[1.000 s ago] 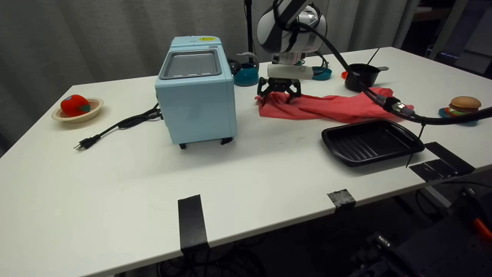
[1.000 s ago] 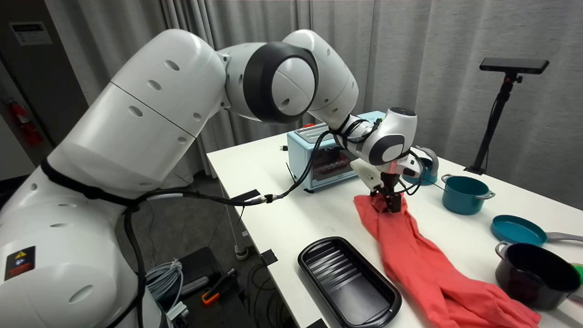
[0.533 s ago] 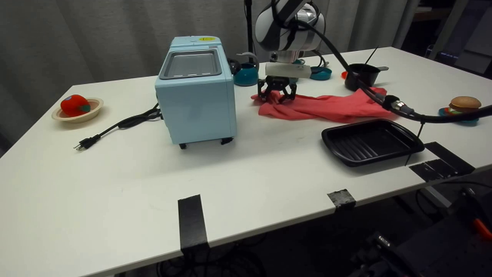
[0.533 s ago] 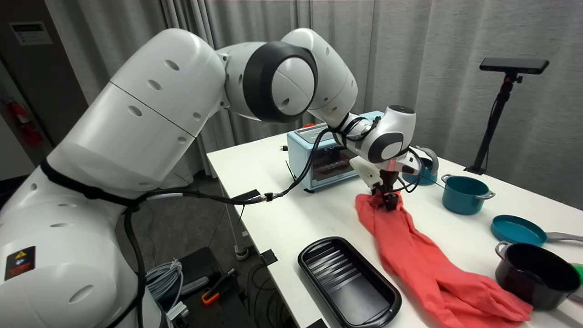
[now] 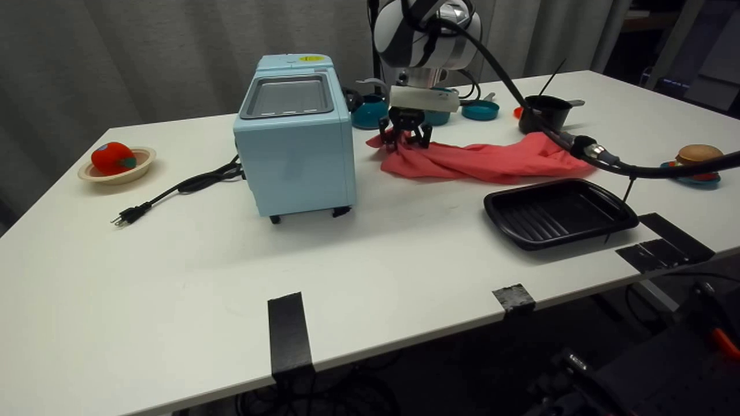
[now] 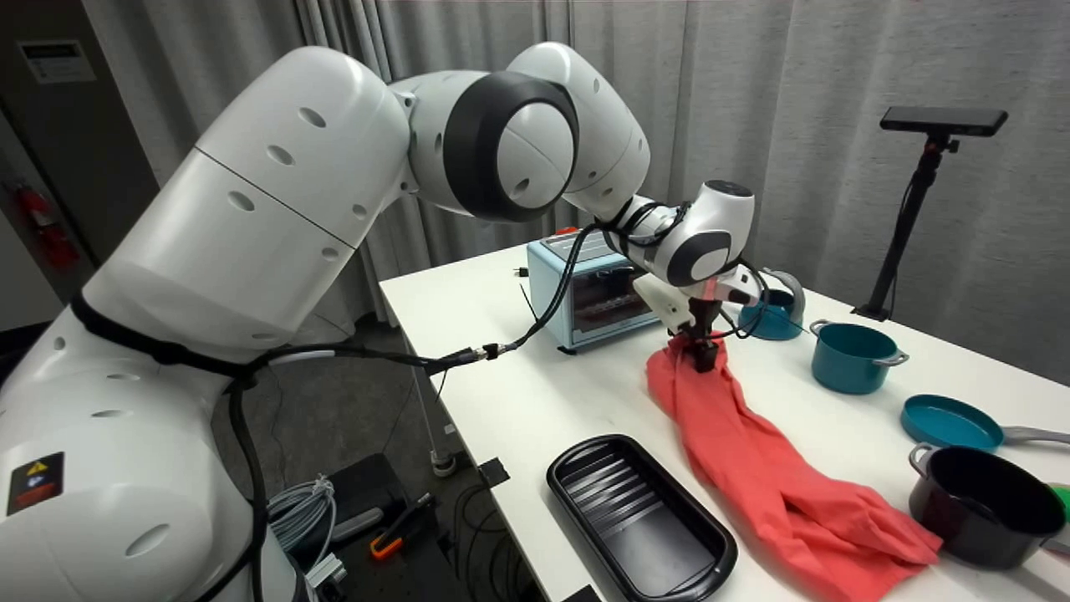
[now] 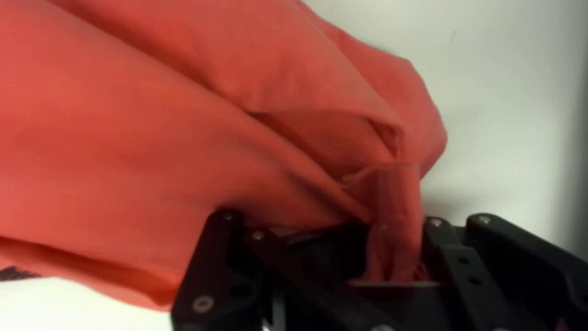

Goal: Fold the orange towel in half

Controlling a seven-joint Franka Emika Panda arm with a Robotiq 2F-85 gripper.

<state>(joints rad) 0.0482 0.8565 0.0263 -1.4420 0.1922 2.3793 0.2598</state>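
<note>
The orange towel (image 5: 480, 163), reddish in these pictures, lies as a long crumpled strip along the white table. At its end near the toaster oven my gripper (image 5: 407, 140) points down, shut on a bunched part of the cloth. In an exterior view the towel (image 6: 777, 485) runs from beneath the gripper (image 6: 700, 354) toward the black pot. Up close in the wrist view, gathered folds of the towel (image 7: 151, 133) rise between the black fingers of the gripper (image 7: 396, 225); the fingertips are partly hidden by cloth.
The light blue toaster oven (image 5: 298, 156) stands beside the gripper. A black baking tray (image 6: 639, 518) lies alongside the towel. Behind are a teal kettle (image 6: 771, 316), a teal pot (image 6: 854, 358), a teal pan (image 6: 951, 422) and the black pot (image 6: 986, 506).
My gripper's jaws have come together on the towel. The arm has shifted toward the toaster oven and the back, dragging the towel, whose far end has slid the same way.
</note>
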